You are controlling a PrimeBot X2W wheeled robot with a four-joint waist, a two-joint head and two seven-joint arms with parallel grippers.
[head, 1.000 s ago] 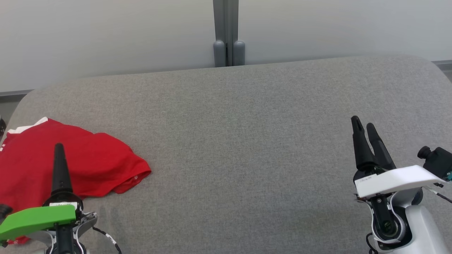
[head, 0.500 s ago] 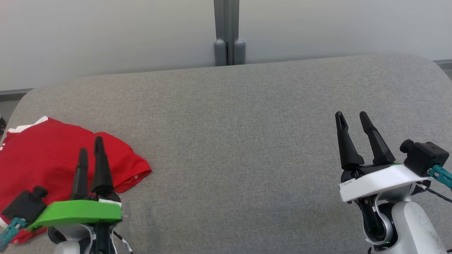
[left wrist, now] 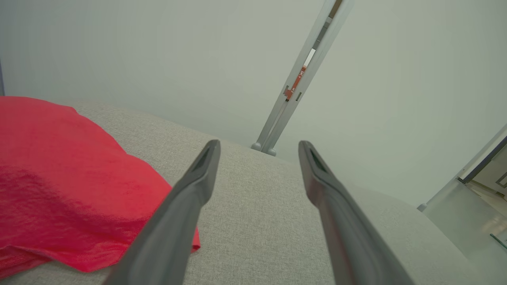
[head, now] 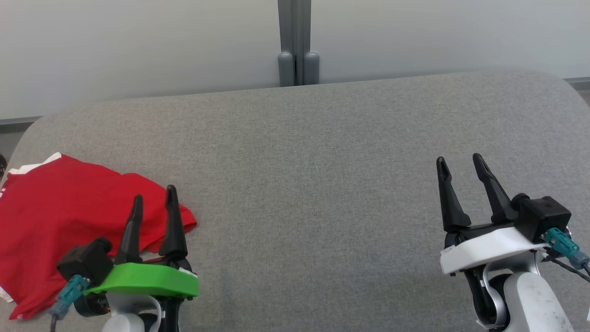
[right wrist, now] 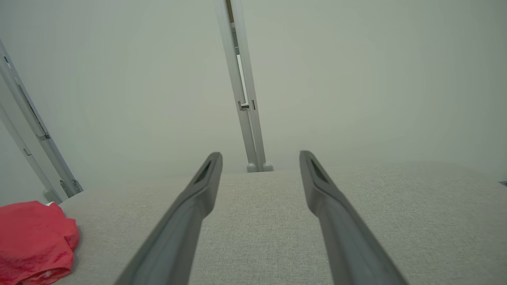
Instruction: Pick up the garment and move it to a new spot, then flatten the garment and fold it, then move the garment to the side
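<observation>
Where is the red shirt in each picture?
Head view: red shirt at the lower left, partly covered by the left claw.
Left wrist view: shirt at the left edge.
Right wrist view: shirt in the bottom-left corner.
Shared landmark: the gray post at the back.

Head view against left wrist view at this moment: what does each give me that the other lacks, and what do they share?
Head view adds: the right gripper, open over the grey surface; the green cover behind the left gripper; and the white trim at the far edge of the red garment.
Left wrist view adds: an orange label on the grey post, and a second frame at the far right.
Shared: the red garment lying on the surface, the left gripper's open fingers at its right edge, the post behind.
</observation>
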